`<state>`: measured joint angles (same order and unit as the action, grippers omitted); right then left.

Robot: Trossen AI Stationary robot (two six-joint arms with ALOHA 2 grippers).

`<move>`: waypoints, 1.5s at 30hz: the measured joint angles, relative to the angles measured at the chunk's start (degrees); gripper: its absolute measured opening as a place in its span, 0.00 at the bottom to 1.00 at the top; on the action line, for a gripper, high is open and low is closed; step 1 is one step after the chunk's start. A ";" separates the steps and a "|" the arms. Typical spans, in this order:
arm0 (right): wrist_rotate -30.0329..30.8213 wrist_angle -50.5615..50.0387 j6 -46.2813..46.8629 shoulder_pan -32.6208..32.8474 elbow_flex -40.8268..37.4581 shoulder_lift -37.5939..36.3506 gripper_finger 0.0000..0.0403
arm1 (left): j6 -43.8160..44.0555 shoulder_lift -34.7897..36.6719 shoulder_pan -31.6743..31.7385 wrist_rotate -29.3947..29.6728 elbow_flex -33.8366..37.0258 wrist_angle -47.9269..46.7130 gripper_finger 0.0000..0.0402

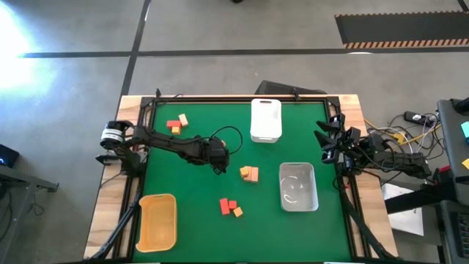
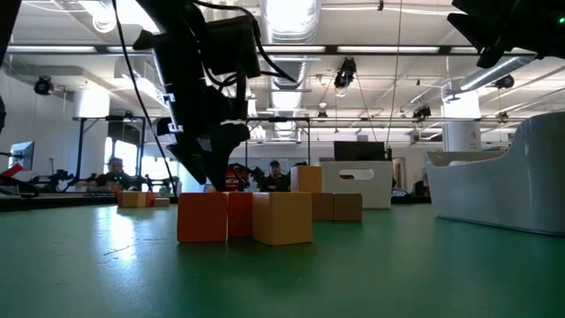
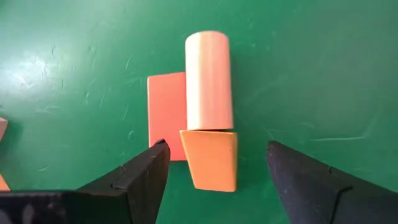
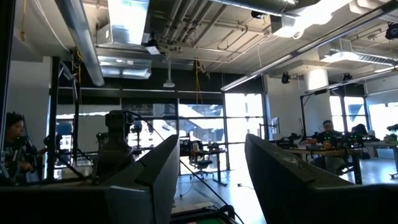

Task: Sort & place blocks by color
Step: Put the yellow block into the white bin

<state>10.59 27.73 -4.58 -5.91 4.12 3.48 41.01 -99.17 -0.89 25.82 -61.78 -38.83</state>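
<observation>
My left pincer (image 3: 214, 174) hung spread over a touching cluster near mid-table: an orange block (image 3: 210, 158), a red block (image 3: 166, 112) and a pale cylinder (image 3: 209, 81). Closing off-centre, I risked nudging its neighbours. My right pincer (image 4: 208, 177) waited, spread, at the table's right edge.

Left hand (image 3: 214, 180): both finger bases cut off at frame edge. Orange block (image 3: 210, 160) between the fingers, near end fully in sight; red block (image 3: 166, 112) half-covered by one finger. Two block corners (image 3: 2, 155) clipped at edge beside the hand, colour uncertain. Low view: arm hides blocks behind.
</observation>
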 joint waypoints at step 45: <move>-0.02 -0.50 0.04 0.01 -0.02 0.00 0.42 | -13.33 6.18 0.39 -0.49 -0.39 0.62 0.12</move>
<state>10.57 27.23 -4.54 -5.91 4.10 3.48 27.68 -92.99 -0.49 25.33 -62.17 -38.21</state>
